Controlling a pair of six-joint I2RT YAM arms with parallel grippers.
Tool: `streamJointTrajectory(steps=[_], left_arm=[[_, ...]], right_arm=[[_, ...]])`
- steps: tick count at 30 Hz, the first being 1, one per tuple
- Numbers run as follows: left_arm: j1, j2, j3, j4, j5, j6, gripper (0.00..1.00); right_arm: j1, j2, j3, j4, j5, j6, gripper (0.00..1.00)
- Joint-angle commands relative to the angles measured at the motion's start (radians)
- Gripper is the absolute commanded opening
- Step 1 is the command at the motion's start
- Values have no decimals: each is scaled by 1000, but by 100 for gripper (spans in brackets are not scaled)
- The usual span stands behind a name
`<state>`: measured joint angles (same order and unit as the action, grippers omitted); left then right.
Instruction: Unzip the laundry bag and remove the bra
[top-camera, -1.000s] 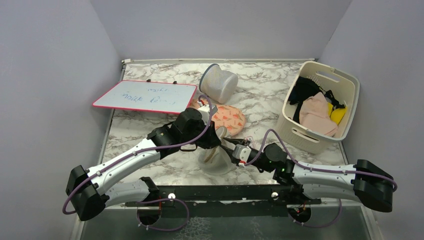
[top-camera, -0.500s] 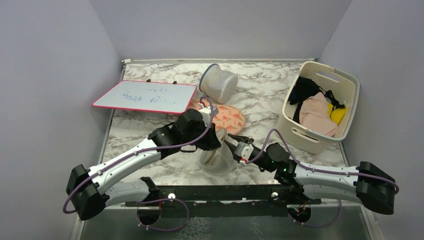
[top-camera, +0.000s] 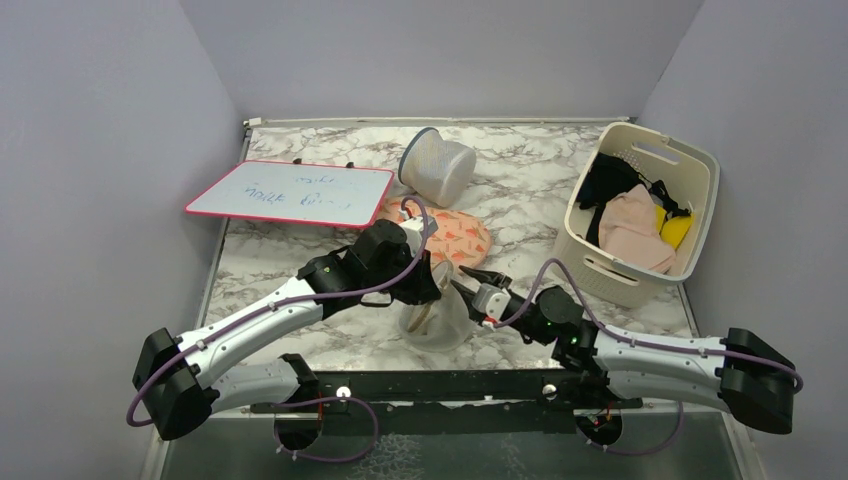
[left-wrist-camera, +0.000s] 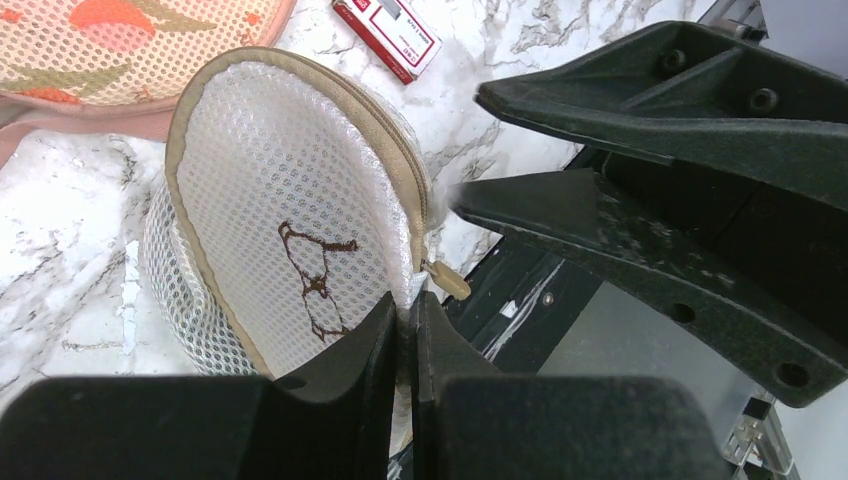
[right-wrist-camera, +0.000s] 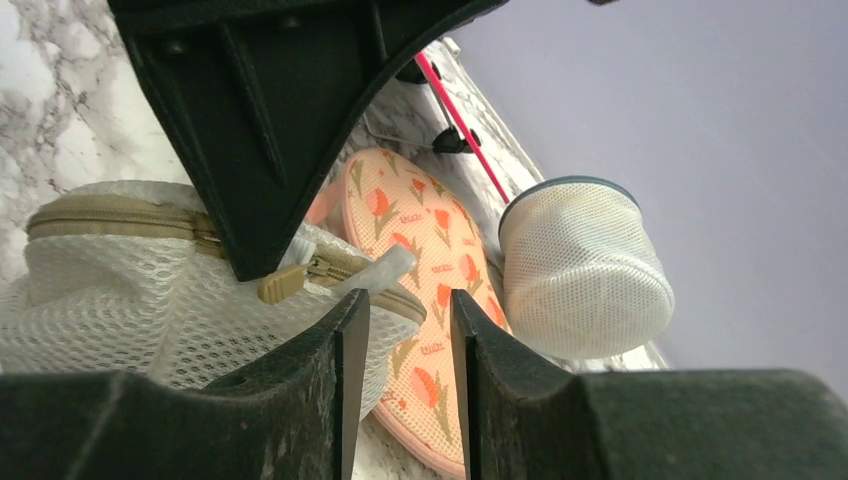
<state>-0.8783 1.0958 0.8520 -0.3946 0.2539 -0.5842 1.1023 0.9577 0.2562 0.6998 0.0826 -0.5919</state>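
The laundry bag (top-camera: 432, 318) stands on edge near the table's front, cream mesh with a dark bra outline on its face (left-wrist-camera: 290, 230). Its tan zip is closed, and the pull (left-wrist-camera: 447, 281) hangs at the top edge. My left gripper (top-camera: 437, 283) is shut on the bag's rim fabric right beside the pull (left-wrist-camera: 405, 300). My right gripper (top-camera: 472, 285) is open. Its tips (right-wrist-camera: 408, 300) are just short of the pull (right-wrist-camera: 283, 285) and a white tab. No bra shows outside the bag.
A pink mesh bag with an orange print (top-camera: 455, 235) lies just behind. A grey-white mesh cylinder (top-camera: 438, 165) and a red-edged whiteboard (top-camera: 290, 193) are farther back. A cream slotted basket (top-camera: 640, 270) with clothes stands at the right. A small red-white box (left-wrist-camera: 385, 35) lies near the bag.
My right gripper has crept up and away from the front edge, staying at the bag's top by the zip pull. My left gripper keeps its hold and has barely moved.
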Motion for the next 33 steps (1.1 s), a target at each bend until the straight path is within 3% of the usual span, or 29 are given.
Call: streamJointTrajectory(steps=[1, 9, 18, 33], left_arm=[[-3, -19, -1, -24, 8, 9, 0], [-3, -7, 16, -24, 6, 15, 0], [-3, -17, 5, -25, 11, 6, 0], [-3, -14, 6, -25, 19, 9, 0]], right_arm=[[-3, -93, -20, -84, -82, 30, 35], [-2, -95, -35, -82, -340, 39, 36], [-3, 26, -24, 31, -243, 32, 35], [-2, 37, -31, 90, -182, 32, 32]])
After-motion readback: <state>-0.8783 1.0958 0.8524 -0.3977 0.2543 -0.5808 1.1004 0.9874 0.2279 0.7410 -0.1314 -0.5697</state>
